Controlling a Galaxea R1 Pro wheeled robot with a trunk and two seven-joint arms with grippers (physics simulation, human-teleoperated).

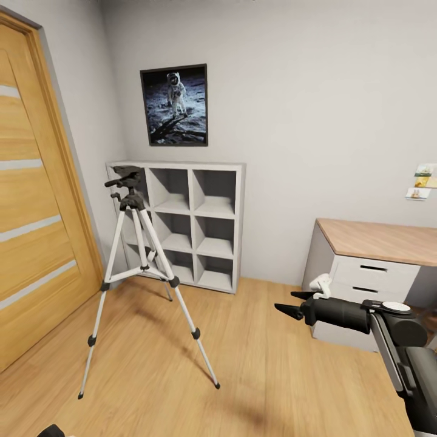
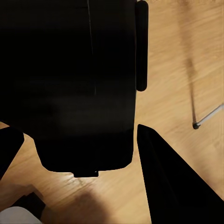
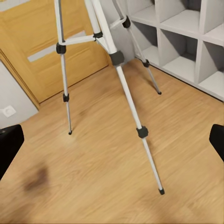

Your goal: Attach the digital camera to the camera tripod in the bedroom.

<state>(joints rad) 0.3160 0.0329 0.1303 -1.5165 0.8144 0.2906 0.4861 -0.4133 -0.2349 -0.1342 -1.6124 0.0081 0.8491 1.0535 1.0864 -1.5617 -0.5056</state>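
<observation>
Pale grey walls and a light wood floor (image 1: 267, 364) tell me I'm in the bedroom, with a wooden door (image 1: 36, 212) to my left. Starting from the left gripper (image 2: 79, 149): its wrist camera shows a big black boxy body between the two dark fingers (image 2: 172, 182), and I judge that to be the digital camera (image 2: 70, 84), clamped in the jaws, though it is too dark and close to be sure of the contact. My right gripper (image 1: 292, 304) hangs out ahead with fingers spread apart and nothing between them. Beyond it the camera tripod (image 1: 141, 243) stands upright on the floor, legs splayed, just in front of a white cube shelf (image 1: 194, 224) under a moon-landing poster (image 1: 175, 104); a desk (image 1: 376, 243) sits to my right. I take the step in hand to be the approach. Next I need to close on the tripod, raise the left arm and settle the camera squarely onto the pan head (image 1: 126, 179) without knocking a leg.
</observation>
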